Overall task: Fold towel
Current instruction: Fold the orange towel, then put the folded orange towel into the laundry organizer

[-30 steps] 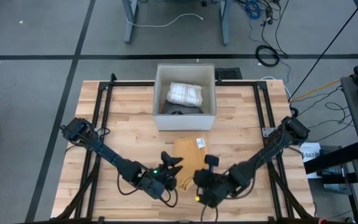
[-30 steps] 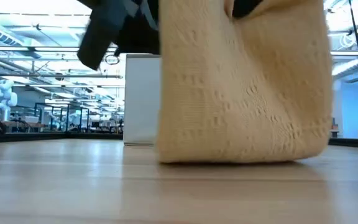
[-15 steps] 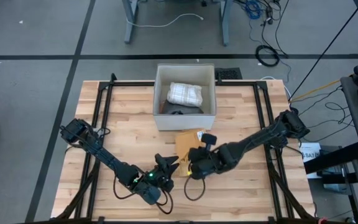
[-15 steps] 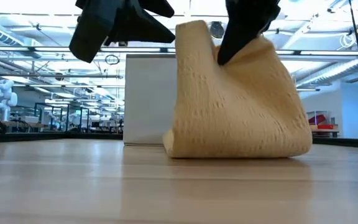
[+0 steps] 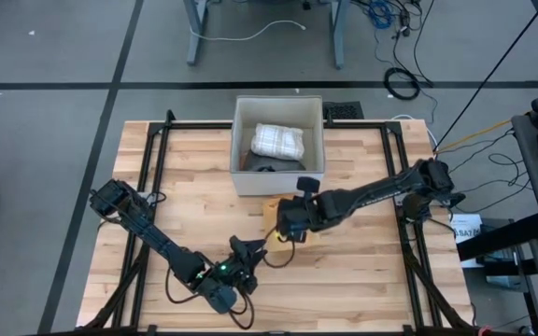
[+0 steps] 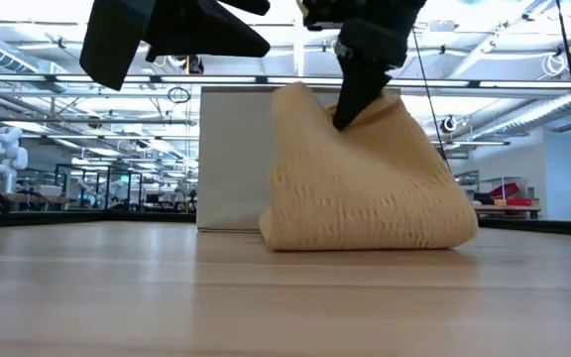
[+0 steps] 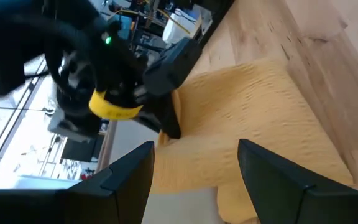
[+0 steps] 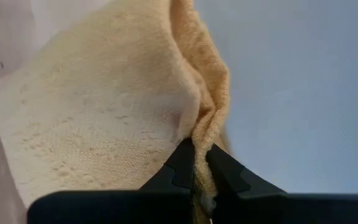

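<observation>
- Towel [image 5: 283, 222], yellow-tan, sits mid-table just at 6 o'clock of the white box [image 5: 278, 145], touching or nearly touching its front wall. In the low view the towel [image 6: 365, 183] is lifted into a peak, with its lower edge resting on the wooden table [image 5: 204, 187].
- Right gripper [image 5: 290, 224]: fingers pressed together, pinching a fold of the towel at the top of the peak. The right wrist view shows the cloth edge [image 8: 197, 124] clamped between the two dark fingertips [image 8: 182, 165].
- Left gripper [image 5: 246, 254]: fingers spread wide, holding nothing. It sits at 7 o'clock of the towel, near the table's front edge. In the left wrist view both fingers [image 7: 129, 177] stand apart, with the towel [image 7: 253, 118] beyond them, not touched.
- Box also holds a folded white checked cloth [image 5: 278, 140].
- Versus a second ago: the right gripper has carried the pinched edge from the front of the table toward 12 o'clock, up close to the box. The towel then hung tall and wide in the low view; now it is lower and bunched into a slope.
- The left gripper has barely moved and stayed spread. The right one stayed clamped.
</observation>
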Tool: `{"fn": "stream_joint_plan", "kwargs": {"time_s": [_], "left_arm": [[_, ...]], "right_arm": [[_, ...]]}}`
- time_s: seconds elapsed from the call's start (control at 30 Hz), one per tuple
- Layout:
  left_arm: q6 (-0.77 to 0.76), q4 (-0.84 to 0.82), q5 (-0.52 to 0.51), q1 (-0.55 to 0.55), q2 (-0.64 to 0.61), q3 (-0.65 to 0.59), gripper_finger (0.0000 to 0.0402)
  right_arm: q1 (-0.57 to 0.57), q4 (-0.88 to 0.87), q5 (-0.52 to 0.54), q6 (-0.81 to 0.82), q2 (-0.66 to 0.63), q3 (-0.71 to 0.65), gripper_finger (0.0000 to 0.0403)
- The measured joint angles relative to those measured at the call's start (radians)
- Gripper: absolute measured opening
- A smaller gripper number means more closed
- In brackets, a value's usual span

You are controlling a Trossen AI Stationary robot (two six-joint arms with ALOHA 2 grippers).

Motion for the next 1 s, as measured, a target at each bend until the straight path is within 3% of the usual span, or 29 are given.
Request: {"fn": "stream_joint_plan", "kwargs": {"time_s": [0.33, 0.47, 0.73, 1.0], "left_arm": [[-0.028, -0.002, 0.0, -0.003, 0.0, 0.0, 0.0238], [-0.045, -0.006, 0.003, -0.009, 0.0, 0.0, 0.0238], [-0.066, -0.01, 0.082, -0.008, 0.0, 0.0, 0.0238], [-0.113, -0.009, 0.155, 0.011, 0.0, 0.0, 0.0238]], "right_arm": [[-0.103, 0.05, -0.074, -0.121, 0.014, -0.073, 0.0022], [-0.113, 0.128, -0.099, -0.149, 0.013, -0.135, 0.0067], [-0.106, 0.082, -0.047, -0.135, -0.006, -0.145, 0.0189], [-0.104, 0.042, -0.036, -0.102, -0.09, -0.145, 0.0208]]}}
